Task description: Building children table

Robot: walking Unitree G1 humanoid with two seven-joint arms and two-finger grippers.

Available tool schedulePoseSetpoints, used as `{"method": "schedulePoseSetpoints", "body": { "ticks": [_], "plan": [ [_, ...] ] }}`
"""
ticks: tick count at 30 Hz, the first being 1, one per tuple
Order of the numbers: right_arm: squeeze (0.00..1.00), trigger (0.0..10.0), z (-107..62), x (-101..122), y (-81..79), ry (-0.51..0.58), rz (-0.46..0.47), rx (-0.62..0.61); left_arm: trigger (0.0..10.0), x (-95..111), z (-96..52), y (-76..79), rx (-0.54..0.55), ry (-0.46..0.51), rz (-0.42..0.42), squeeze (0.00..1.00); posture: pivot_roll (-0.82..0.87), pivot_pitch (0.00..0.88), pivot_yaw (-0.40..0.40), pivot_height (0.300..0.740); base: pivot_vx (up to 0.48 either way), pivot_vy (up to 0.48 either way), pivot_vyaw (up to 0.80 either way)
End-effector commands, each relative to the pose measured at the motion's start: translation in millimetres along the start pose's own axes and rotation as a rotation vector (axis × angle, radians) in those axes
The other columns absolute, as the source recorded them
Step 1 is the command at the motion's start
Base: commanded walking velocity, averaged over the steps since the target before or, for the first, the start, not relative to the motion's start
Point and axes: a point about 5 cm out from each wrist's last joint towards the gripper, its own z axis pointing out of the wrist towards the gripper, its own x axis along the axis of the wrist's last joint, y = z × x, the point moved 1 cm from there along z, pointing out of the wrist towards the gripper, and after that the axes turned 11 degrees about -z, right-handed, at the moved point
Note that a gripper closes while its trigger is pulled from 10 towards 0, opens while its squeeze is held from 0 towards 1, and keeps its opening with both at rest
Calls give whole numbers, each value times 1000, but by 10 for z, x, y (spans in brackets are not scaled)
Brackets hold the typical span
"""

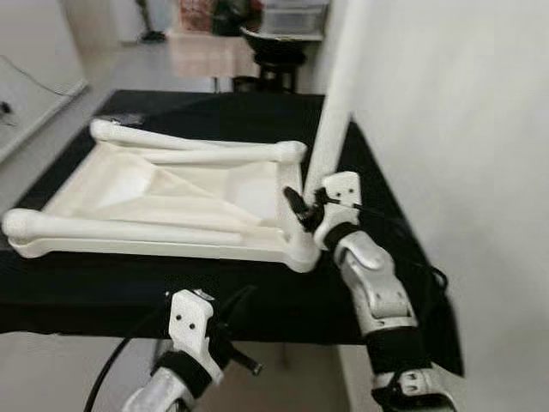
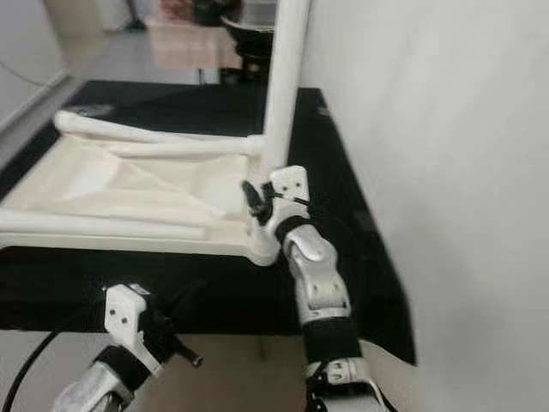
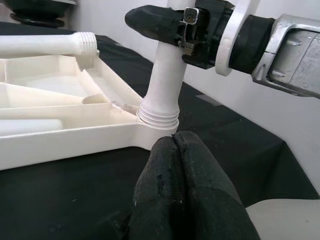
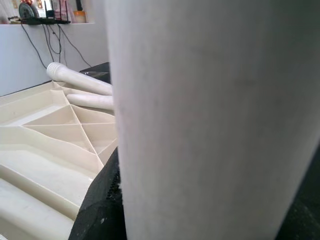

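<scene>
Three loose white legs (image 1: 193, 153) are lying across the upturned white table panel (image 1: 146, 193), which is resting underside-up on the black tabletop (image 1: 103, 292). A fourth leg (image 1: 330, 137) is standing upright in the panel's corner socket nearest the white wall (image 1: 463, 172), its threaded collar sitting at the socket's rim. The right hand (image 1: 302, 206) is reaching up from below the tabletop's near edge and closing its black fingers (image 3: 155, 22) around that upright leg, just above the socket. The left hand (image 3: 177, 170) is held up over the tabletop's near edge, apart from the panel, with its two fingers pressed together and gripping nothing. At the far end of the room something dark and round is sitting by a pale cloth, too blurred for me to identify.
</scene>
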Motion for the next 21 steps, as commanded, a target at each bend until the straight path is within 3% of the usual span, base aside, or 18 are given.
{"method": "schedulePoseSetpoints", "body": {
  "ticks": [1,3,4,5,7,9,10,11,12,15,21],
  "plan": [
    [565,10000,-59,-260,-117,-116,-2,50,10000,0,-3,-3,3,-6,1,0,76,89,-80,740,0,0,0],
    [565,10000,-55,-234,-128,-99,2,68,10000,-1,-2,-3,2,-7,1,0,76,89,-80,740,0,0,0],
    [1000,10000,-50,-116,-176,-45,36,131,10000,-4,1,-3,0,-9,0,0,75,85,-78,740,0,0,0],
    [1000,10000,-50,-116,-176,-45,36,131,10000,-4,1,-3,0,-9,0,0,75,85,-78,740,0,0,0],
    [1000,10000,-33,50,-203,45,58,274,10000,-7,7,-1,-2,-10,-1,0,76,84,-79,740,0,0,0],
    [1000,10000,-33,50,-203,45,58,274,10000,-7,7,-1,-2,-10,-1,0,76,84,-79,740,0,0,0],
    [941,10000,-36,117,-199,86,67,372,10000,-8,10,-2,-2,-9,-1,0,76,83,-80,740,0,0,0],
    [0,10000,-44,164,-164,124,35,484,10000,-10,15,-2,-2,-9,-1,0,78,79,-83,740,0,0,0],
    [0,10000,-44,164,-164,124,35,484,10000,-10,15,-2,-2,-9,-1,0,78,79,-83,740,0,0,0],
    [0,10000,-42,162,10,142,-34,776,10000,-21,27,-2,-2,-9,-1,0,87,71,-89,740,0,0,0],
    [0,10000,82,162,162,89,-28,830,10000,-33,23,5,-2,-11,-2,0,105,71,-99,740,0,0,0]
  ]
}}
